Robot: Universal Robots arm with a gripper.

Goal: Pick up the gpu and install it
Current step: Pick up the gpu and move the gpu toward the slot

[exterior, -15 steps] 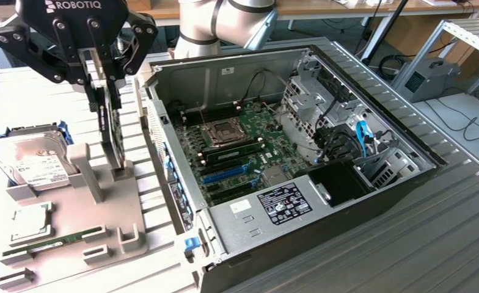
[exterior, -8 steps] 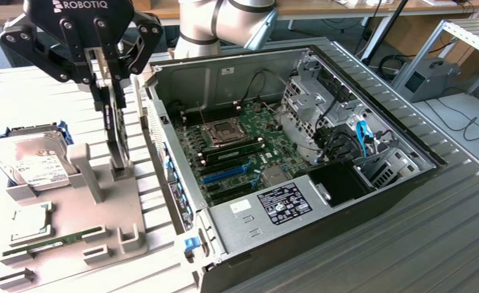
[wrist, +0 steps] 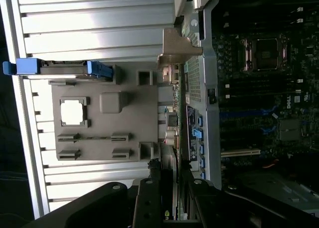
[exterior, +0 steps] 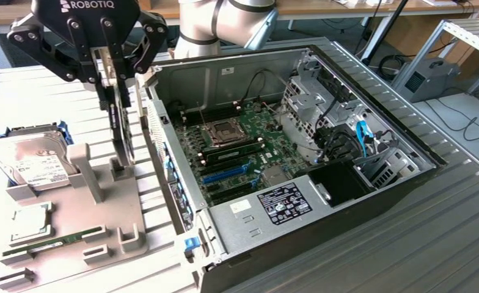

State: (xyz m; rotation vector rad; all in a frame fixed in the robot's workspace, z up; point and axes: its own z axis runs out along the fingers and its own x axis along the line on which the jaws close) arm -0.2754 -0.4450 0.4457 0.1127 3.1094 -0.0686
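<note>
The gpu [exterior: 123, 135] is a slim dark card seen edge-on, hanging upright to the exterior view's left of the open computer case [exterior: 402, 152]. My gripper [exterior: 115, 82] comes down from above and is shut on the card's upper end. The card's lower end sits at the slotted post of the grey fixture plate [exterior: 109, 207]; I cannot tell whether it still touches the slot. In the wrist view the gripper [wrist: 169, 188] clamps the card's thin edge [wrist: 172, 121], and the pale metal bracket [wrist: 178, 48] shows at the card's far end, beside the case wall.
On the fixture plate lie a hard drive [exterior: 29, 160] with blue rails, a square processor [exterior: 32, 221] and a green memory stick [exterior: 56, 239]. Inside the case, the motherboard [exterior: 239, 143] shows blue card slots [exterior: 223, 174]. A ribbed metal table [exterior: 435, 232] surrounds everything.
</note>
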